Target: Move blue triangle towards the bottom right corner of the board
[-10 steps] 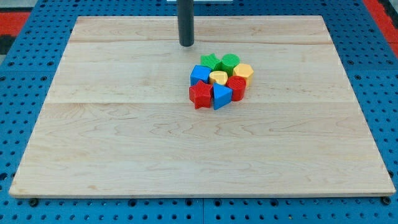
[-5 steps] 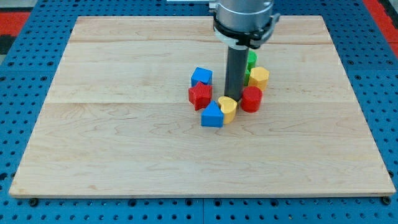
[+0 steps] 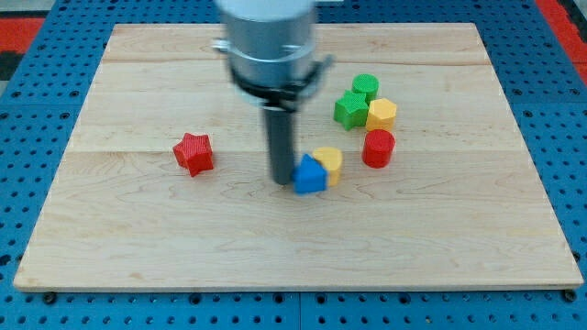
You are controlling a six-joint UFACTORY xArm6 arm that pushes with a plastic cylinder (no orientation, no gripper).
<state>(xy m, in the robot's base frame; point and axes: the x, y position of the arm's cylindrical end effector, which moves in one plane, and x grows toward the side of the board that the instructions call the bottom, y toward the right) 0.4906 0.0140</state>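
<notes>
A red star (image 3: 193, 152) lies alone left of centre on the wooden board (image 3: 138, 238), while a yellow block (image 3: 328, 163), red cylinder (image 3: 377, 148), yellow hexagon (image 3: 382, 114), green star (image 3: 348, 109) and green cylinder (image 3: 365, 87) cluster upper right of centre.

Bench (image 3: 138, 229): pale natural wood with fine lengthwise grain, set on a blue perforated base (image 3: 37, 110) showing red at the view's top corners. Blocks: blue triangle (image 3: 309, 175); yellow block (image 3: 328, 162), shape unclear; red star (image 3: 193, 153); red cylinder (image 3: 377, 148); yellow hexagon (image 3: 382, 114); green star (image 3: 349, 109); green cylinder (image 3: 365, 87). Rod (image 3: 280, 147) dark grey down to my tip (image 3: 280, 182), under a lighter grey metallic housing (image 3: 268, 41).
</notes>
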